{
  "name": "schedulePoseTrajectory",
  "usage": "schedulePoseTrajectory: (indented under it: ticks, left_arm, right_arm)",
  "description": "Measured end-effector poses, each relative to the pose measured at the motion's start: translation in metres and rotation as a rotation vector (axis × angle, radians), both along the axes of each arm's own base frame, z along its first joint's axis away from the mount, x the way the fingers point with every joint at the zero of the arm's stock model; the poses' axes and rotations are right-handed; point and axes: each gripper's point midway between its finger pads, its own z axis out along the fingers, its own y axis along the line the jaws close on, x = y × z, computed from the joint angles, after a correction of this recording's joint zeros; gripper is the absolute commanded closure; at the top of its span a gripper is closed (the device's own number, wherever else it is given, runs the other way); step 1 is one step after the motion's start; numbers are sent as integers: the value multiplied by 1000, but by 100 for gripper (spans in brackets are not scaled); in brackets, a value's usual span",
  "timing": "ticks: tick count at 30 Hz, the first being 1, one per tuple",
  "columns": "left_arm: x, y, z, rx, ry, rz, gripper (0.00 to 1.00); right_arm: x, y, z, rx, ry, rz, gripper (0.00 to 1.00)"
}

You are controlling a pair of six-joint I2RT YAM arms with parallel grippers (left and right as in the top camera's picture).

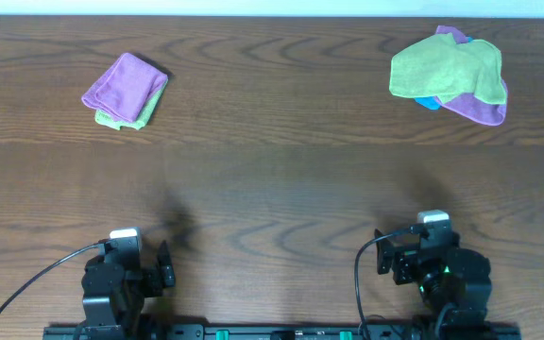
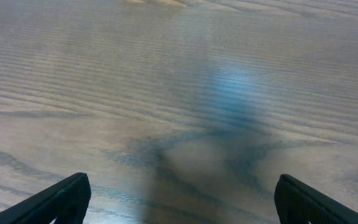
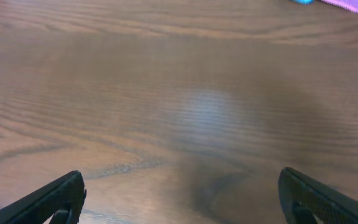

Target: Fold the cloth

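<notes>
A folded purple cloth (image 1: 125, 82) lies on a folded green cloth (image 1: 121, 119) at the back left of the table. At the back right is a loose pile: a green cloth (image 1: 442, 68) on top of a purple cloth (image 1: 480, 106) and a blue cloth (image 1: 427, 102). The purple edge (image 3: 353, 4) and a blue bit (image 3: 302, 1) show at the top of the right wrist view. My left gripper (image 2: 179, 202) is open and empty over bare wood near the front edge. My right gripper (image 3: 180, 199) is open and empty at the front right.
The wooden table (image 1: 272, 189) runs the full width. Both arm bases sit at the front edge, the left arm (image 1: 121, 279) and the right arm (image 1: 437, 269), with cables trailing from them.
</notes>
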Motion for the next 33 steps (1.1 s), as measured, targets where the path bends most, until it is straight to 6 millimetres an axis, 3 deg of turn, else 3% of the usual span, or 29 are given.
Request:
schedulePoseTrajectory:
  ticks: [4, 33]
  left_arm:
    - [0, 0, 0, 0, 0, 0, 4]
    - [0, 0, 0, 0, 0, 0, 5]
  right_arm:
    - [-1, -2, -9, -10, -1, -3, 1]
    - [-3, -9, -5, -38, -39, -38, 1]
